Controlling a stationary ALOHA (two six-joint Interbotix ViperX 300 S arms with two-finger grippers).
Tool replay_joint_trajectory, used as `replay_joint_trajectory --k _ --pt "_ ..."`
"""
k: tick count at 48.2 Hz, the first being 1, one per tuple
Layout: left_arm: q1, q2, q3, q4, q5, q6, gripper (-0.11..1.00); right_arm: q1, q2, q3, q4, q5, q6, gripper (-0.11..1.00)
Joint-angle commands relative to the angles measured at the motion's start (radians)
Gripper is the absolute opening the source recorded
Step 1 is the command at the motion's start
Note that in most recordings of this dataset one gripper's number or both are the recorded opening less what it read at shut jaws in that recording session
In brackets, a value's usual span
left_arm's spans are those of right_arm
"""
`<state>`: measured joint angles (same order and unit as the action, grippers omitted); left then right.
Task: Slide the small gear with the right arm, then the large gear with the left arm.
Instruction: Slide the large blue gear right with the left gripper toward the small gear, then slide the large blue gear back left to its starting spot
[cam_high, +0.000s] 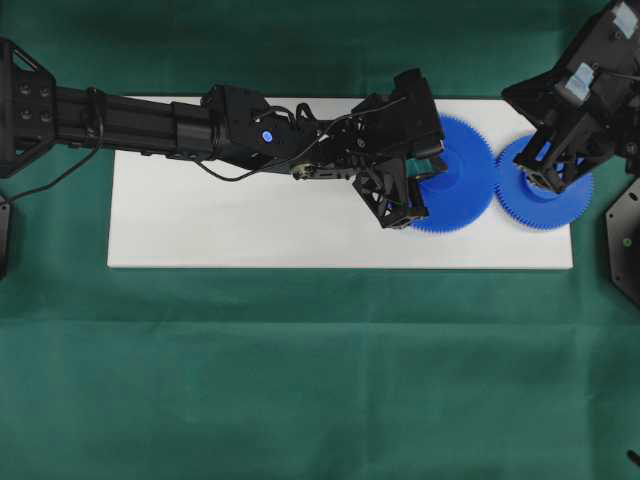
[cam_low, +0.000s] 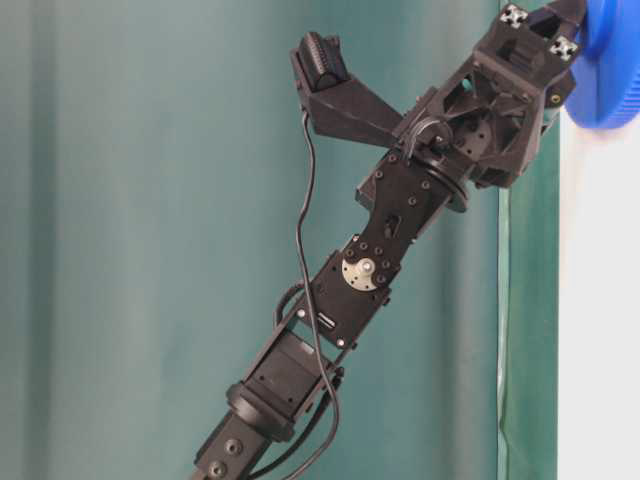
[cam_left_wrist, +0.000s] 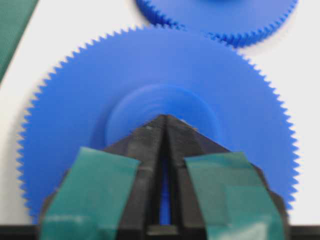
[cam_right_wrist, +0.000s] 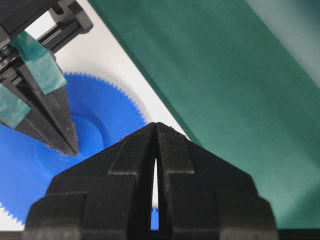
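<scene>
1. Large gear sits on the white board, towards the board's right end, its far teeth close to the board's far edge.
2. Small gear lies just to its right, and the two toothed rims meet, or all but meet, between them; its outer teeth stick out past the board's right edge.
3. Left gripper is pressed together, fingers closed to a narrow slit, and its tip is planted on the large gear's flat round hub.
4. Teal tape wraps both of its fingers.
5. Left arm reaches across the board from the left side and covers the large gear's left part in the overhead view.
6. Right gripper is closed too, pads drawn in with only a thin gap between them, holding nothing; from overhead it stands over the small gear.
7. Whether its tip touches that gear, I cannot tell.
8. Open board stretches wide to the left of the large gear, under and in front of the left arm.
9. Green cloth surrounds the board on every side.
</scene>
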<state>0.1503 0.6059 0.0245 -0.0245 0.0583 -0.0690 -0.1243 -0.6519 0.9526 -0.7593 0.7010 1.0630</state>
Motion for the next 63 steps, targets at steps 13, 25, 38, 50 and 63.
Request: replay_joint_trajectory --k 13,25,38,50,63 --pt "-0.012 0.055 0.075 0.002 0.046 0.002 0.00 0.003 0.009 -0.026 -0.006 -0.017 0.000 0.50" --pt "-0.012 0.055 0.080 0.000 0.043 0.002 0.00 0.003 0.021 -0.031 -0.006 -0.018 0.000 0.50" --pt "-0.014 0.018 0.225 -0.005 0.021 -0.008 0.00 0.003 0.021 -0.031 -0.006 -0.018 0.002 0.50" --pt "-0.014 -0.071 0.483 -0.006 -0.060 -0.114 0.00 0.003 0.021 -0.032 -0.005 -0.018 0.002 0.50" --pt "-0.015 -0.215 0.759 -0.006 -0.124 -0.249 0.00 0.003 0.021 -0.032 -0.006 -0.018 0.002 0.50"
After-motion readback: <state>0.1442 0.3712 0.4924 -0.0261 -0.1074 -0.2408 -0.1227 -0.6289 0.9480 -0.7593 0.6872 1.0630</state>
